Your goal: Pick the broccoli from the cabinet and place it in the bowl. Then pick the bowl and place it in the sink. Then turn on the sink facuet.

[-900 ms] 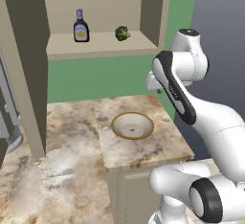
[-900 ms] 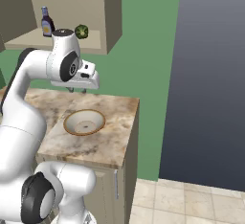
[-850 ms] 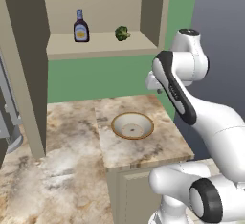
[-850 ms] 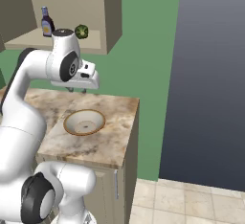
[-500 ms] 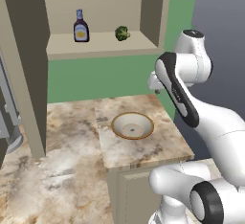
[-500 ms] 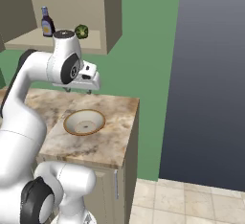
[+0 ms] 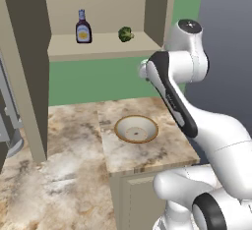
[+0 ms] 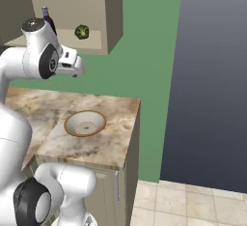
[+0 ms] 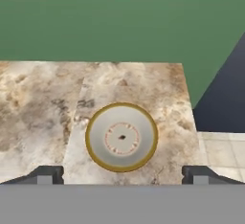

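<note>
The broccoli [image 7: 126, 34] [image 8: 82, 32] lies on the shelf of the open beige cabinet [image 7: 98, 48] [image 8: 114, 17], toward its right end. Below it, the cream bowl [image 7: 136, 128] [image 8: 85, 123] [image 9: 121, 136] with a brown rim sits empty on the marble counter. My gripper [image 8: 76, 70] [image 7: 142, 71] [image 9: 122, 177] hangs in the air between shelf and counter, well above the bowl and below the broccoli. It points down at the bowl. Its fingertips [image 9: 48, 175] are spread wide, open with nothing between them.
A dark sauce bottle [image 7: 83, 27] [image 8: 47, 15] with a yellow label stands on the shelf left of the broccoli. The cabinet's side panel [image 7: 158, 13] rises just right of the broccoli. The counter [image 9: 43, 98] ends at its right edge [image 8: 135, 128], with tiled floor beyond.
The hand has risen a little and shifted left, closer to the cabinet shelf. The bowl, broccoli and bottle stay where they were.
</note>
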You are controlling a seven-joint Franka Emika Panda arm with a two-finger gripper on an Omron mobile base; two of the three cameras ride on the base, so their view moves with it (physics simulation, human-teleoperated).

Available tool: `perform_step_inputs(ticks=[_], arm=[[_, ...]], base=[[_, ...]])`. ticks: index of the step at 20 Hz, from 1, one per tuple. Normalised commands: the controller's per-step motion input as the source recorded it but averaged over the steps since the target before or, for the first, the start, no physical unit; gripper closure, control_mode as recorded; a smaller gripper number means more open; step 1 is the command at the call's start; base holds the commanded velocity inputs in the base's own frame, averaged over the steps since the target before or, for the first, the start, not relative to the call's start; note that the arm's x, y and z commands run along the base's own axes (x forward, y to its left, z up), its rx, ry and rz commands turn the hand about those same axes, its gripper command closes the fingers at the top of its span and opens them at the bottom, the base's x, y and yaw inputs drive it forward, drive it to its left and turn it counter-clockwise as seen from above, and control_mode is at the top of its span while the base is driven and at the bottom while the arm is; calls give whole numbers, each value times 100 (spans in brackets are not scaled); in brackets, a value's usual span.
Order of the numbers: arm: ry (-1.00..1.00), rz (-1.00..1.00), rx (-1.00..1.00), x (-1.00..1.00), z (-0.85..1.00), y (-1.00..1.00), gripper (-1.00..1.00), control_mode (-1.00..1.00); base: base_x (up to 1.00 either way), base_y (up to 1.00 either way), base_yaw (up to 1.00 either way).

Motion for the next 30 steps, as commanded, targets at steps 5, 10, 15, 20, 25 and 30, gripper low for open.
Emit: perform_step_inputs(ticks=[5,10,15,20,25,30], arm=[[-14,-7,0,29,74,40,-100,-100],[-2,-9,0,79,60,0,-100,-100],[-2,-6,0,49,44,0,-100,-100],[0,-3,0,13,19,0,-100,-100],[0,0,0,41,0,0,-100,-100],[0,0,0,63,-7,0,-100,-100]], base=[[0,0,0],[0,0,0],[0,0,0],[0,0,0],[0,0,0],[0,0,0]])
